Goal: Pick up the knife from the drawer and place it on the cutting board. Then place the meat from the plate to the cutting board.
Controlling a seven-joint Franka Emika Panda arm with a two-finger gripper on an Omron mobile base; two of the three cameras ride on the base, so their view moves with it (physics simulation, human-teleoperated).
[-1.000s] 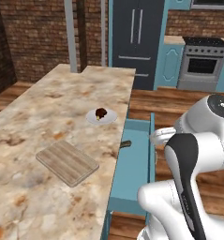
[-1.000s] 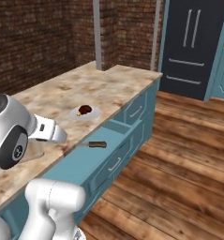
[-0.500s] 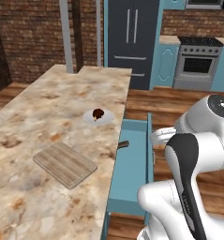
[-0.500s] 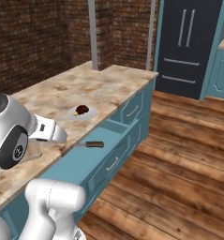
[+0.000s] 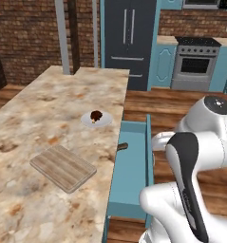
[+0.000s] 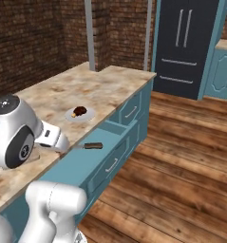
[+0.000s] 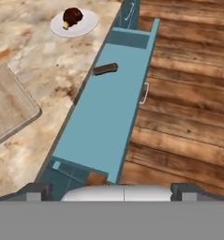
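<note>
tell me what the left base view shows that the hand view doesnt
Left base view alone: the steel stove, the dark fridge and the brick wall at the back of the room.

Hand view alone: the drawer's silver bar handle on its outer front, over the wooden floor.

Both: the open teal drawer with the knife handle poking out from under the counter edge, the meat on the plate, and the bare cutting board on the marble counter.
</note>
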